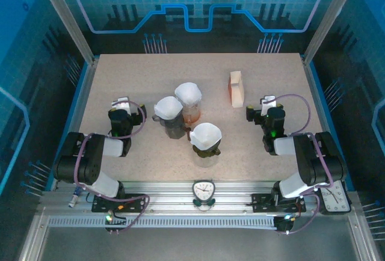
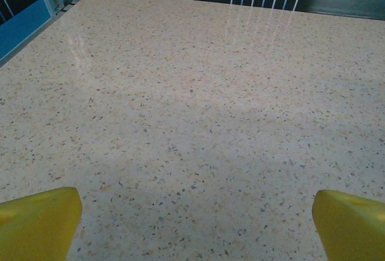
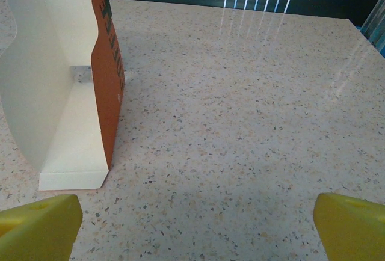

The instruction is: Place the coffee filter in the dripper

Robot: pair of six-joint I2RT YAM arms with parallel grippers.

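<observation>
Three drippers stand mid-table, each holding a white paper filter: a dark one (image 1: 168,116) at the left, an orange-tinted one (image 1: 189,101) behind it, and a clear one (image 1: 206,144) nearest the arms. An orange and white filter box (image 1: 237,88) stands open at the back right; its empty white inside (image 3: 57,92) faces the right wrist camera. My left gripper (image 1: 123,103) rests to the left of the drippers, open, with yellow fingertips (image 2: 36,222) spread over bare tabletop. My right gripper (image 1: 267,101) sits just right of the box, open, holding nothing.
The speckled table (image 1: 144,74) is walled by metal frame posts at left and right. A small clock (image 1: 203,191) sits on the rail between the arm bases. Bare tabletop lies behind the drippers and ahead of both grippers.
</observation>
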